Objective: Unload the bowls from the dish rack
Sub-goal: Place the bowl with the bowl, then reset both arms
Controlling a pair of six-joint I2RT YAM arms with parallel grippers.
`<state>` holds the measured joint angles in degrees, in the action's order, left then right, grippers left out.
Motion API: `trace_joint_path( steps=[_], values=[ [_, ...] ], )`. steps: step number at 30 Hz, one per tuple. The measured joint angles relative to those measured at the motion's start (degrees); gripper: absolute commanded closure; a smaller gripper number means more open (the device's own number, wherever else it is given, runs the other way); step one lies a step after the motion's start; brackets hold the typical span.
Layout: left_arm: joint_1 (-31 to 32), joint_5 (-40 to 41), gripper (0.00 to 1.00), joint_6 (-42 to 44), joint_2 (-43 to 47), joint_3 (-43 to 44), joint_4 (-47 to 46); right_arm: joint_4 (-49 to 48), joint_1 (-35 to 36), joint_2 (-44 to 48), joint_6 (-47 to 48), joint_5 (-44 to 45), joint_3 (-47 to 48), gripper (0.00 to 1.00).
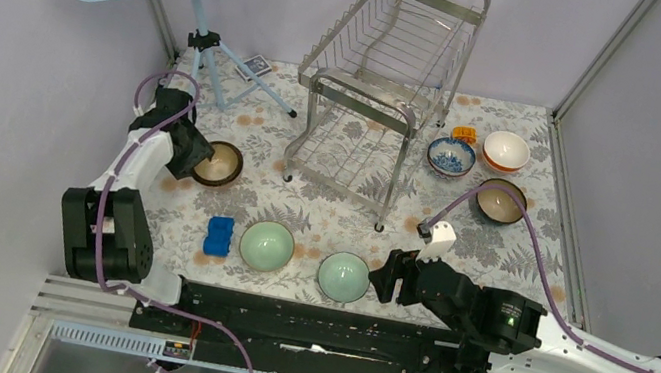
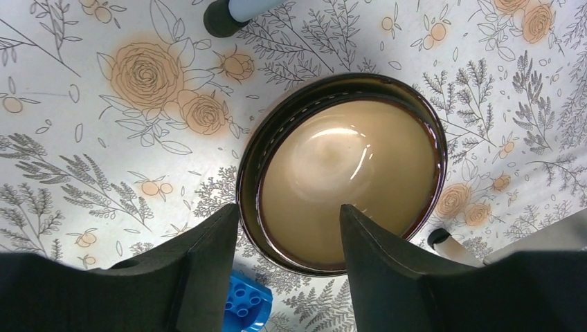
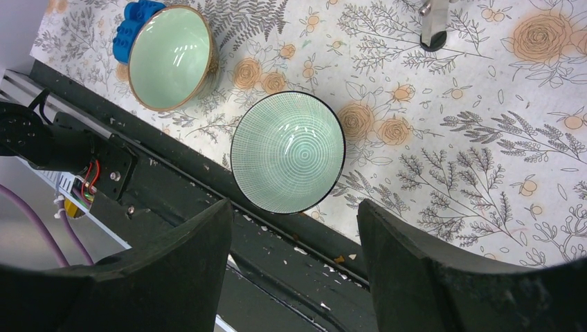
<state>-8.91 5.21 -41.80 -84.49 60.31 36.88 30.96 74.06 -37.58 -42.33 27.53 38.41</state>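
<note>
Dish rack [image 1: 387,39]: stands at 12 o'clock on the tabletop [image 1: 497,260]. Both tiers show only bare wire from above, with no bowl seen in it.
Bowls in view: six, all out of the rack and resting on the tabletop.
Brown bowl [image 2: 346,166]: at 9 o'clock, upright, well apart from the rack.
Left jaws: apart and low over the brown bowl's near rim. One finger is outside the wall and the other over the inside, so they straddle the rim rather than clamp it.
Pale green bowl [image 1: 267,245]: at 7 o'clock, just beside a blue block [image 1: 218,236].
Green ringed bowl [image 3: 287,152]: at 6 o'clock, near the tabletop's front edge.
Right jaws: wide apart, hanging above the green ringed bowl and holding nothing.
Other bowls: a blue-and-white bowl [image 1: 450,156], an orange-and-white bowl [image 1: 506,151] and a dark bowl [image 1: 500,201] are grouped at 2 o'clock, to the rack's right.
Step in hand: likely the set-down of the brown bowl — it sits flat while the jaws stand open around its rim.
Task progress: seems at or near its end, since nothing shows in the rack.
Next move: a straight lift of the left jaws, so the inner finger clears the rim without dragging or tipping the bowl — then a look at the rack for anything left.
</note>
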Motion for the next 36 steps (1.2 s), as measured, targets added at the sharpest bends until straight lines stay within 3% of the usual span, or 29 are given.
trace_joint_path(
  steps=[14, 21, 24, 27, 31, 36],
  values=[
    [0.0, 1.09, 0.5, 1.01, 1.03, -0.09, 0.81, 0.04, 0.0, 0.61, -0.22, -0.02, -0.48, 0.27],
    [0.44, -1.18, 0.38, 1.29, 8.57, -0.92, 0.63, 0.46, 0.0, 1.36, 0.44, 0.04, -0.57, 0.26],
    [2.29, -1.7, 0.2, 2.1, 15.98, -0.87, 0.35, 0.48, 0.0, 1.84, 1.99, 0.79, -0.52, 0.26],
    [7.67, -1.09, 0.02, 4.26, 22.95, -0.55, -0.15, 0.57, 0.0, 2.6, 4.15, 2.49, -0.04, 0.26],
    [20.96, 2.43, 0.01, 7.61, 29.68, 0.24, -0.74, 0.98, 0.0, 4.42, 7.08, 6.43, 1.2, 0.22],
    [32.2, 10.21, 0.01, 10.99, 34.38, -0.42, -0.57, 0.85, 0.0, 6.32, 9.99, 12.94, 1.42, 0.04]
  ],
)
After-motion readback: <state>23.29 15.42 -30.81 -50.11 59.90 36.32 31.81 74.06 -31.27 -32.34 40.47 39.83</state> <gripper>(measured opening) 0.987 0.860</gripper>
